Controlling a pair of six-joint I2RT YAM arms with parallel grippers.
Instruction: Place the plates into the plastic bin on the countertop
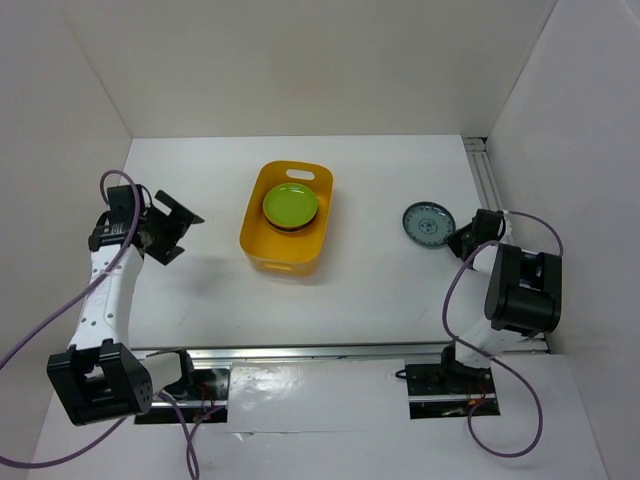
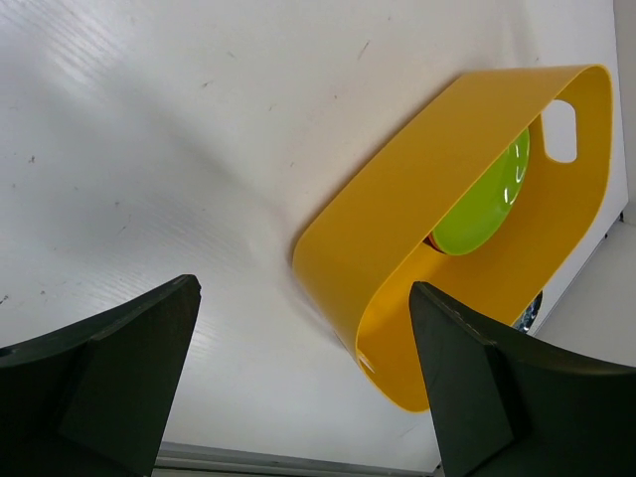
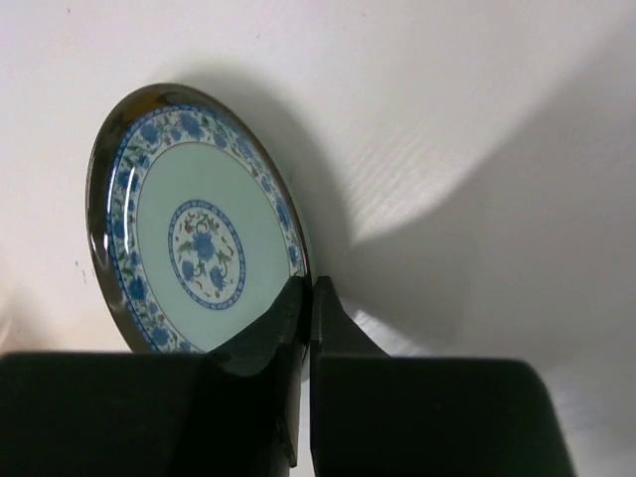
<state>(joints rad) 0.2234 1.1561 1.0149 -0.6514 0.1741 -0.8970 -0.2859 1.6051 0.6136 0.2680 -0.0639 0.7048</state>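
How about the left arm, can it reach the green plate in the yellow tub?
Probably yes. The left gripper is open and empty, only bare countertop lies between it and the plastic bin, and the green plate sits on top inside. It must clear the wall.

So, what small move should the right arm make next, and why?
Probably raise the plate a little: the right gripper looks shut on its rim, while the bin, where it belongs, stands apart to the left.
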